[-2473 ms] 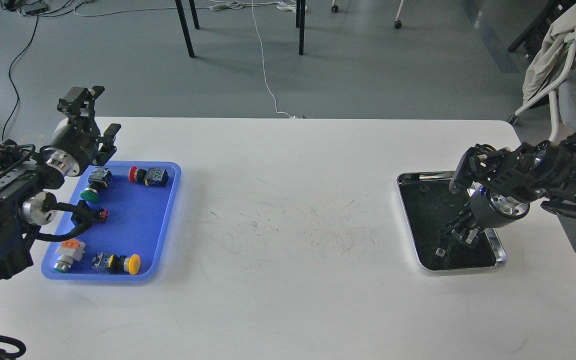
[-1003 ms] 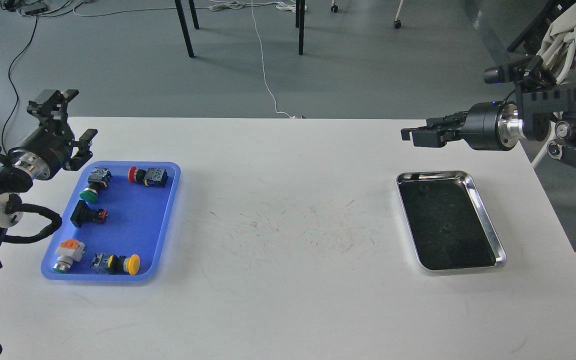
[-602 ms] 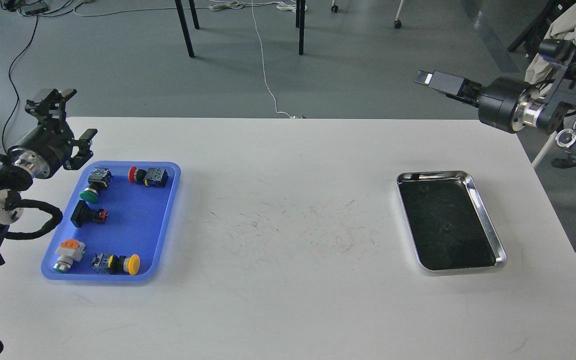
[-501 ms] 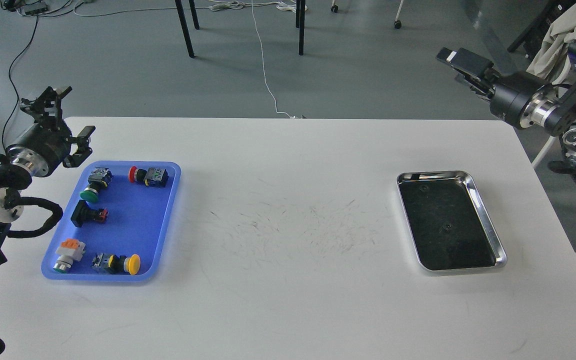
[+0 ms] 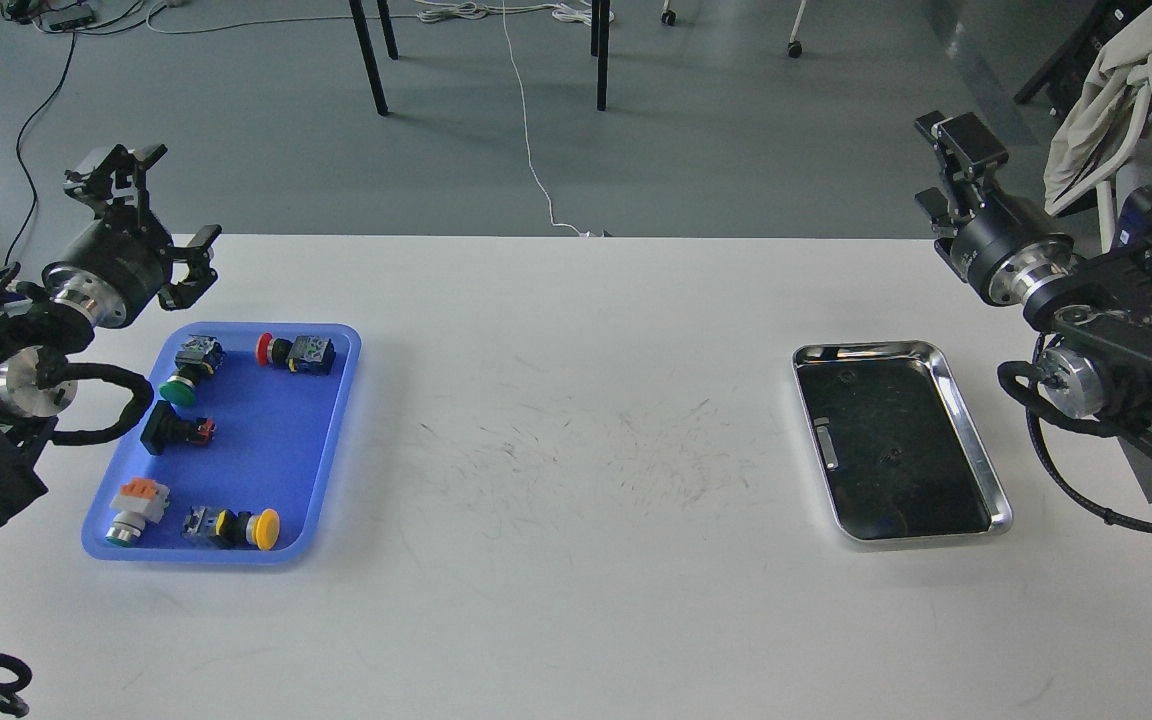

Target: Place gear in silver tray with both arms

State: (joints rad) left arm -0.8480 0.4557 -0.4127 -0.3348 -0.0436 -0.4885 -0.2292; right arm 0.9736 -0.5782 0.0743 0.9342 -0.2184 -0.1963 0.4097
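The left gripper (image 5: 151,215) hangs over the table's (image 5: 576,560) far left corner, fingers spread wide and holding nothing, just beyond the blue tray (image 5: 276,450). That tray holds five push-button parts, among them a green one (image 5: 176,388), a red one (image 5: 281,350) and a yellow one (image 5: 246,527), lying close together. A grab there could likely nudge a neighbour or catch the rim. The silver tray (image 5: 976,450) sits well apart on the right and looks empty apart from reflections. The right gripper (image 5: 956,165) is raised beyond it; its fingers are spread wide. A handover across that gap could drop the part.
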